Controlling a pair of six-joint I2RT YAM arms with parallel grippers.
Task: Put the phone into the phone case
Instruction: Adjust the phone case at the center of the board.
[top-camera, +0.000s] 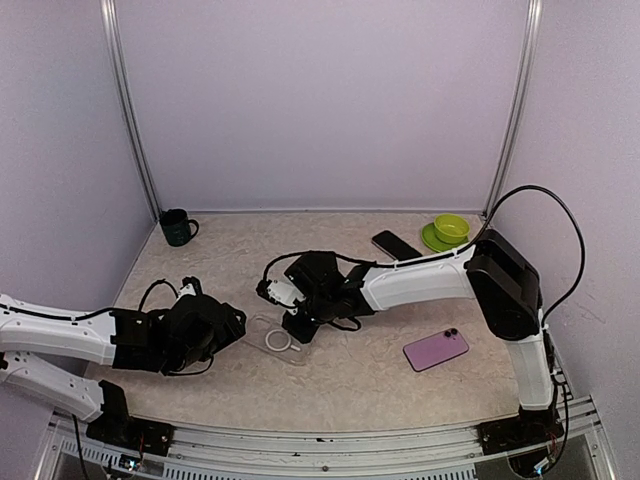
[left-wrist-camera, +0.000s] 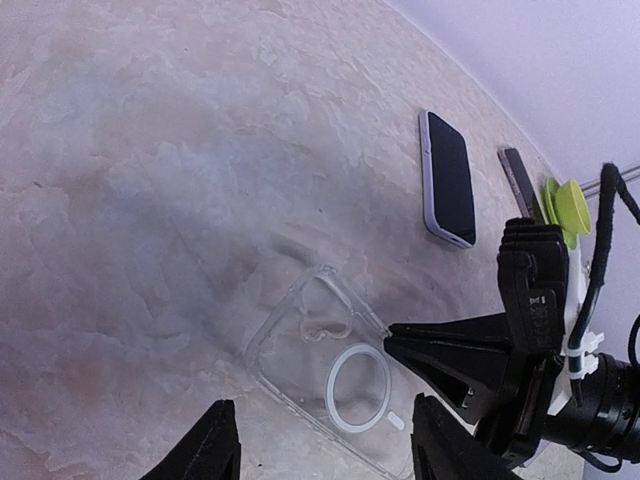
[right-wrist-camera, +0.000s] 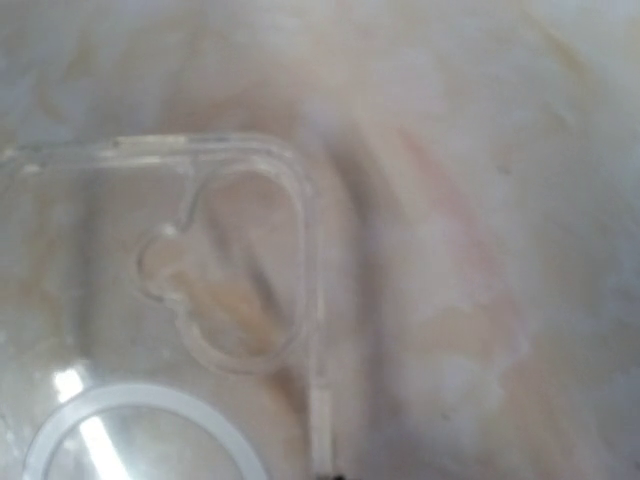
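The clear phone case (top-camera: 274, 340) with a white ring lies flat on the table between the two arms. My right gripper (top-camera: 297, 329) is shut on the phone case, pinching its right-hand rim (left-wrist-camera: 386, 334). In the right wrist view the case's side wall (right-wrist-camera: 318, 400) runs down to fingertips that barely show at the bottom edge. My left gripper (left-wrist-camera: 320, 445) stands open just short of the case's near end (left-wrist-camera: 330, 385), touching nothing. The purple phone (top-camera: 436, 349) lies alone at the right, not seen in the left wrist view (left-wrist-camera: 447, 178).
A dark phone (top-camera: 396, 245) lies at the back right beside a green bowl on a green plate (top-camera: 450, 232). A dark green mug (top-camera: 178, 227) stands at the back left. Pale lavender walls close off the table on three sides.
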